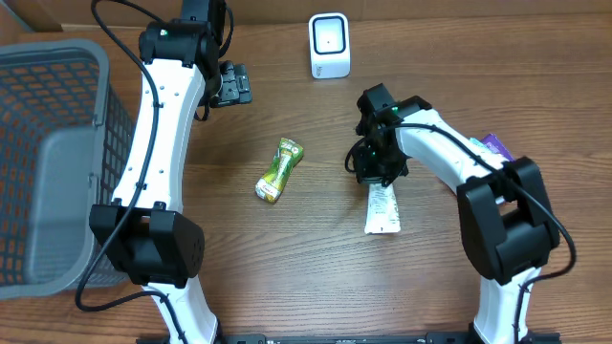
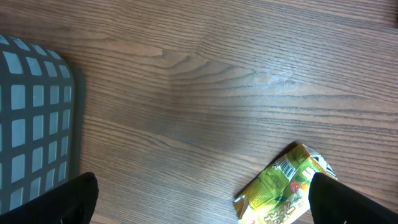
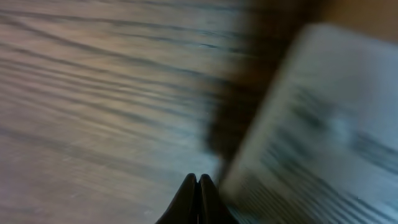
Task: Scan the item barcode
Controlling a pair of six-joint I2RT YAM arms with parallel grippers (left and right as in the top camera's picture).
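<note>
A crumpled green and yellow packet [image 1: 278, 171] lies mid-table, its barcode showing in the left wrist view [image 2: 286, 186]. A white tube lies to its right. My right gripper [image 1: 368, 170] is down at the table by the white tube's far end. Its fingertips are pressed together with nothing between them [image 3: 198, 180], and the blurred white tube [image 3: 323, 137] sits just to their right. My left gripper [image 1: 234, 84] hangs open at the back left, above bare wood; its fingers [image 2: 68, 199] stand wide apart. The white scanner [image 1: 329, 45] stands at the back centre.
A grey mesh basket [image 1: 48, 162] fills the left side of the table, its corner showing in the left wrist view [image 2: 34, 118]. A purple item [image 1: 495, 145] lies at the right, partly behind my right arm.
</note>
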